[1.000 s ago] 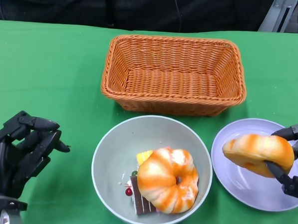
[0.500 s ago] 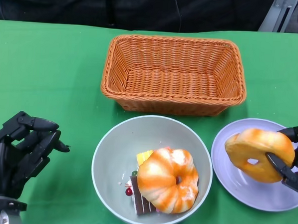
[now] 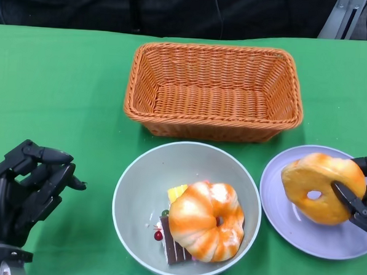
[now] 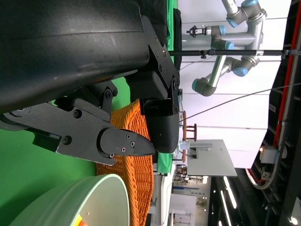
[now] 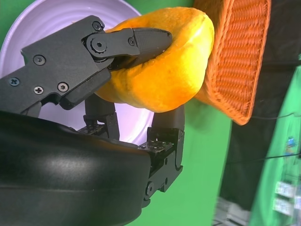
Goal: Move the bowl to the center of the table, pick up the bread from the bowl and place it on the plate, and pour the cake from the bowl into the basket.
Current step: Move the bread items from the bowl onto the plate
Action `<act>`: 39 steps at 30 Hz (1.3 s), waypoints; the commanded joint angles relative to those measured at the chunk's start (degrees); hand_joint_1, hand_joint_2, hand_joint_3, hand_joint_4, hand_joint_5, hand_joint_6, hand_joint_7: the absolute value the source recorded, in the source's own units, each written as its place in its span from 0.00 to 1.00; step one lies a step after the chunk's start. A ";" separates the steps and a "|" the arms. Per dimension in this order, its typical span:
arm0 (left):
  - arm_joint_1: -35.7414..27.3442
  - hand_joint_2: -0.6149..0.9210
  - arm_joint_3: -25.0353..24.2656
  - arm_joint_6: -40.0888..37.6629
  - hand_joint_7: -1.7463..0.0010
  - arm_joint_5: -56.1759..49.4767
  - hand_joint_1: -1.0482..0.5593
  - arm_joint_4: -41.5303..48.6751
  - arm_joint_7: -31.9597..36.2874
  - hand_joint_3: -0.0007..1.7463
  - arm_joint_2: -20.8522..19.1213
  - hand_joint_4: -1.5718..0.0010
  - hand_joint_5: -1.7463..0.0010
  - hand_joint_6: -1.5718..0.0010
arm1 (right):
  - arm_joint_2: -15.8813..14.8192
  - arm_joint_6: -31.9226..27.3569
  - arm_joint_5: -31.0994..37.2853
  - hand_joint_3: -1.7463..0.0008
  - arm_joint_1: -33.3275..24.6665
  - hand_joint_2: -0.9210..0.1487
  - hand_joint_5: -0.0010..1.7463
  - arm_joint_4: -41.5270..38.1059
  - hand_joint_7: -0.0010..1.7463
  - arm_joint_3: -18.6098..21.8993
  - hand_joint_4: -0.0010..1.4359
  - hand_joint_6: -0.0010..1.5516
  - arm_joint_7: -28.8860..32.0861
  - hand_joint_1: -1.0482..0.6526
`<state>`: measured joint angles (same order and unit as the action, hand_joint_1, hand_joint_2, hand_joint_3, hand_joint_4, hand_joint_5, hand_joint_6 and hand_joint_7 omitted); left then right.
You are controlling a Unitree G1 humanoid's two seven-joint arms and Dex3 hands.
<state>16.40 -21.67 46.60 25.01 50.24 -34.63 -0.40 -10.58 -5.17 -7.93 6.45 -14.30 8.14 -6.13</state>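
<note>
I see a table [image 3: 63, 88] covered in green cloth. On it sit a woven orange basket [image 3: 214, 91] toward the far side, a pale green bowl [image 3: 186, 210] just in front of it, and a lavender plate [image 3: 318, 201] beside the bowl on the right.

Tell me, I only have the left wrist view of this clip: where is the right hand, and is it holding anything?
Observer: The right hand grips a ring-shaped bread over the lilac plate, right of the bowl.
Operator: Is the bowl emptied, then?
Observer: No. The bowl holds a second bread ring lying on the cake.
Operator: Anything in the basket? I only see its side.
Observer: Nothing; the head view shows the basket's bare woven floor.
</note>
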 commanded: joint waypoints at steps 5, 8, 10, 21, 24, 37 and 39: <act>-0.87 1.00 0.04 0.02 0.41 0.07 0.55 -1.11 0.31 0.17 -0.74 0.47 0.24 0.44 | -0.24 -6.44 -0.71 0.76 1.79 0.00 1.00 0.49 0.83 0.95 0.36 0.30 0.24 0.53; -0.81 1.00 0.09 0.48 0.41 -0.08 0.55 -0.79 0.03 0.17 -0.94 0.47 0.24 0.44 | -0.55 -8.20 -0.48 0.77 2.40 0.00 1.00 -0.06 0.82 0.90 0.37 0.31 -0.11 0.53; -0.86 1.00 0.12 0.17 0.41 0.19 0.55 -0.91 -0.30 0.17 -0.91 0.47 0.24 0.44 | -0.55 -10.89 -0.69 0.78 3.41 0.00 1.00 -1.08 0.82 1.19 0.37 0.32 0.13 0.53; -0.79 1.00 0.03 0.10 0.41 0.58 0.54 -1.14 -0.56 0.16 -0.79 0.47 0.24 0.44 | -1.50 -18.15 -0.24 0.81 7.52 0.00 0.98 -6.24 0.81 0.60 0.38 0.33 -1.31 0.53; -0.85 1.00 0.06 0.13 0.41 0.52 0.54 -1.24 -0.52 0.16 -0.77 0.47 0.24 0.44 | -1.87 -18.97 0.00 0.81 8.45 0.00 0.97 -7.84 0.76 0.27 0.35 0.32 -1.84 0.53; -1.15 1.00 0.18 0.20 0.40 0.03 0.54 -1.28 0.16 0.16 -0.59 0.47 0.24 0.44 | -2.73 -18.04 4.80 0.83 7.86 0.00 0.62 -6.94 0.20 -2.30 0.39 0.42 -0.86 0.42; -1.21 1.00 0.21 0.09 0.40 -0.09 0.54 -1.33 0.38 0.17 -0.54 0.47 0.24 0.44 | -2.82 -17.20 5.05 0.84 7.41 0.00 0.55 -6.32 0.12 -2.50 0.37 0.41 -1.25 0.41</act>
<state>16.13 -21.36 46.61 25.01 49.54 -34.97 -0.39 -12.54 -22.39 -3.38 15.50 -20.94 5.89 -6.99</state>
